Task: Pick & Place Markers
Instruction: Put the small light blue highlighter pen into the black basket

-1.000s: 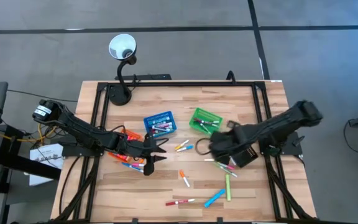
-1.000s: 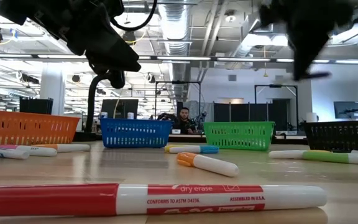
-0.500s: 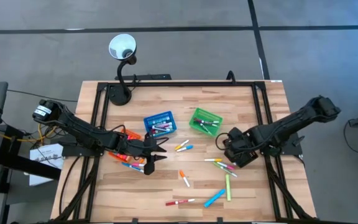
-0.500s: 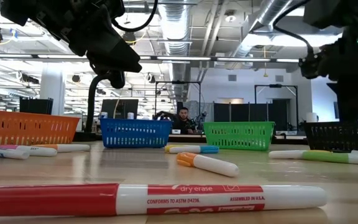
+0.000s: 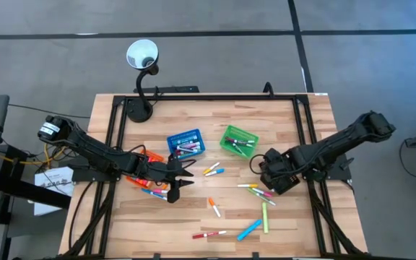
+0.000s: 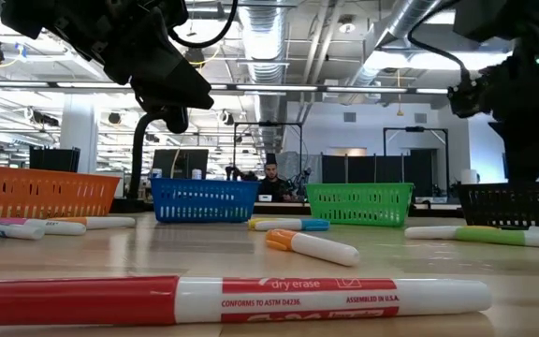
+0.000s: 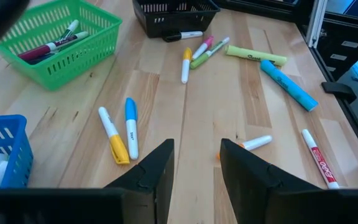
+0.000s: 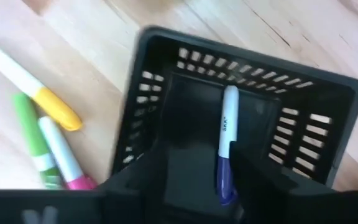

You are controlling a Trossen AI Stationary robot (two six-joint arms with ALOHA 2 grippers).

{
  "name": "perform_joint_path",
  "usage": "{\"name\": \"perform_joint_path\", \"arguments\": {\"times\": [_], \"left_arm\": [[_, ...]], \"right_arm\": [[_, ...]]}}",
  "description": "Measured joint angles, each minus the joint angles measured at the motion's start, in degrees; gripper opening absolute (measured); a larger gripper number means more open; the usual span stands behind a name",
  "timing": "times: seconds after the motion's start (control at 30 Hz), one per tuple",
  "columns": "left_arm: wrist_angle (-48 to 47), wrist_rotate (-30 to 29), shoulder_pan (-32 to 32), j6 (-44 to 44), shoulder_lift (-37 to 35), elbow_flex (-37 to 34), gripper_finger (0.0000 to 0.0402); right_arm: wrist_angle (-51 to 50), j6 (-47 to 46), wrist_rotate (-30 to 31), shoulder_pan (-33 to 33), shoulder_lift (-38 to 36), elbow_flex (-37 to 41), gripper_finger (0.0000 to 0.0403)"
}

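My right gripper (image 8: 194, 180): fingers parted, empty, over black basket (image 8: 328, 118) holding purple-capped marker (image 8: 227, 146); fingertips cut off. My left gripper (image 7: 196, 165): open, empty, hovering. Loose markers (image 5: 255, 209) scattered on wooden table (image 5: 287, 123). Seated person (image 6: 269, 180) half hidden beyond baskets.

Wood table (image 5: 280, 115) carried baskets, loose markers.
Blue basket (image 5: 186, 142) and green basket (image 5: 237, 139) sat mid-table; markers (image 5: 211, 170) lay scattered nearer; lamp base (image 5: 137, 110) far left.
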State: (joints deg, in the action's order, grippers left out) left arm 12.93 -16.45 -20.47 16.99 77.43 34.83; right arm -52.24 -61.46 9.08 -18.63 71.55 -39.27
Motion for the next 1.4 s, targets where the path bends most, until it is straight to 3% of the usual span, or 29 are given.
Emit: {"name": "perform_joint_path", "arguments": {"times": [0.17,0.33,0.53,0.63,0.73,0.97,1.17,1.4], "left_arm": [[0.0,0.0,0.0,0.0,0.0,0.0,0.0126],[0.0,0.0,0.0,0.0,0.0,0.0,0.0126],[0.0,0.0,0.0,0.0,0.0,0.0,0.0126],[0.1,0.0,0.0,0.0,0.0,0.0,0.0126],[0.2,0.0,0.0,0.0,0.0,0.0,0.0126],[0.1,0.0,0.0,0.0,0.0,0.0,0.0126],[0.1,0.0,0.0,0.0,0.0,0.0,0.0126],[0.1,0.0,0.0,-0.2,0.0,0.0,0.0126]], "right_arm": [[0.0,0.0,0.1,0.0,0.0,-4.3,0.0194],[3.3,5.6,3.0,-0.2,0.0,-9.6,0.0188],[26.6,31.2,10.8,-0.3,3.2,-10.1,0.0167],[37.9,44.7,11.9,-0.2,8.3,-10.1,0.0158],[47.0,52.1,11.6,1.1,15.0,-10.1,0.0149],[51.5,55.9,7.2,5.8,26.9,-11.8,0.0126],[51.7,55.9,-1.7,10.0,31.4,-11.9,0.0111],[53.0,58.8,-2.7,12.4,35.8,-12.0,0.0107]]}}
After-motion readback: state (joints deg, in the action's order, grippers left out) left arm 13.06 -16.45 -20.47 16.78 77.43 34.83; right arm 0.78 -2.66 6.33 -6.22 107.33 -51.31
